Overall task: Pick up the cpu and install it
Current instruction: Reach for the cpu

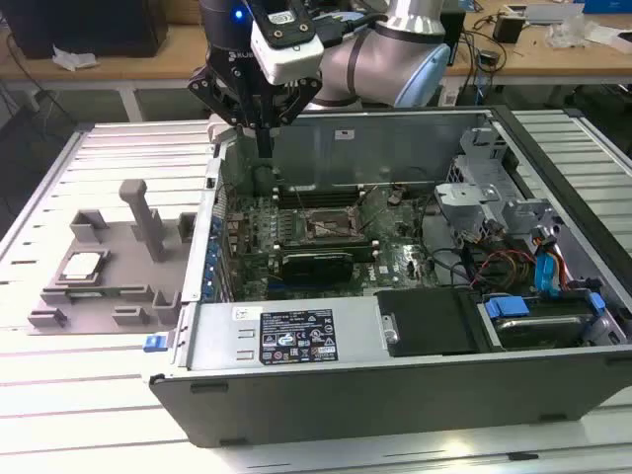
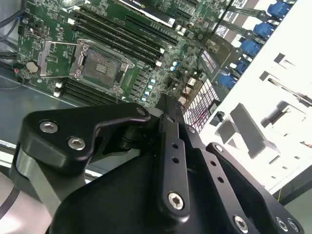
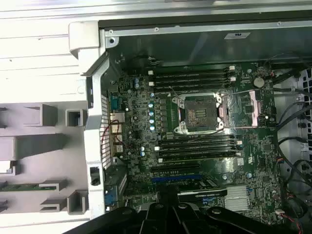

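black gripper hangs pointing straight down over the open metal computer case, at its wall on the exterior view's left, fingers pressed together. small silvery square cpu lies on grey plastic tray, well apart.

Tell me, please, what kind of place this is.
Probably a robotics lab or workshop. An open computer case lies on a slatted metal table, the arm's gripper hangs above it, the cpu lies in a grey tray beside it, and wooden benches with cables stand behind.
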You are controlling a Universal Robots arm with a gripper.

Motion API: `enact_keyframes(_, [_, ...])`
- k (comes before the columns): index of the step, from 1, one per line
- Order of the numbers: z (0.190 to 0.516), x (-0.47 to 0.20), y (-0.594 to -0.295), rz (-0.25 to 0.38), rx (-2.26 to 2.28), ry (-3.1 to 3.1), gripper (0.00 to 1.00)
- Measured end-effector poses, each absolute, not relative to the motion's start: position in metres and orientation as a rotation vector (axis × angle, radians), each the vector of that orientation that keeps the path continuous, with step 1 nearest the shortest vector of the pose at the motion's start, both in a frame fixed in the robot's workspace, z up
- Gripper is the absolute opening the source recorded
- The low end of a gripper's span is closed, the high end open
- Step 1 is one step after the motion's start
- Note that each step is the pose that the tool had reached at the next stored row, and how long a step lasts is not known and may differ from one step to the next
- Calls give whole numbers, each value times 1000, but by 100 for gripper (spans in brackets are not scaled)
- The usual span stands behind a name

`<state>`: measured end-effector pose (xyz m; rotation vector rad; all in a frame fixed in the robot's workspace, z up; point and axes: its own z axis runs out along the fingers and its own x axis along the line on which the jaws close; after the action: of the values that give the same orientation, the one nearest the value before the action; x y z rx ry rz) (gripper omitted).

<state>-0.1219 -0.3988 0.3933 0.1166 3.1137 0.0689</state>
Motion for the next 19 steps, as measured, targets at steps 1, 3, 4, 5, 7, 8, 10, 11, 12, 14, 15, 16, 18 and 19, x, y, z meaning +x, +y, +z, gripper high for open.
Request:
enact_keyframes(1, [393, -122, -399, 69, 117, 3114, 11])
enact_keyframes(3, [393, -122, -399, 69, 117, 3114, 11])
enact_keyframes(4, [393, -122, -399, 69, 116, 3114, 11])
enact_keyframes(5, [393, -122, -399, 69, 117, 3114, 11])
enact_keyframes(7, [393, -122, -399, 69, 117, 3114, 11])
enact_keyframes(8, [393, -122, -399, 69, 117, 3114, 11])
enact_keyframes(10, [393, -123, -399, 69, 117, 3114, 11])
enact_keyframes(11, [393, -123, -399, 69, 117, 3114, 11])
enact_keyframes(12, [393, -124, -399, 69, 117, 3114, 11])
enact_keyframes(14, [393, -127, -399, 69, 117, 3114, 11])
enact_keyframes(15, [393, -128, -399, 69, 117, 3114, 11])
enact_keyframes(16, [393, -129, -399, 69, 117, 3114, 11])
enact_keyframes(18, [393, -131, -399, 69, 117, 3114, 11])
enact_keyframes(19, [393, -132, -399, 69, 117, 3114, 11])
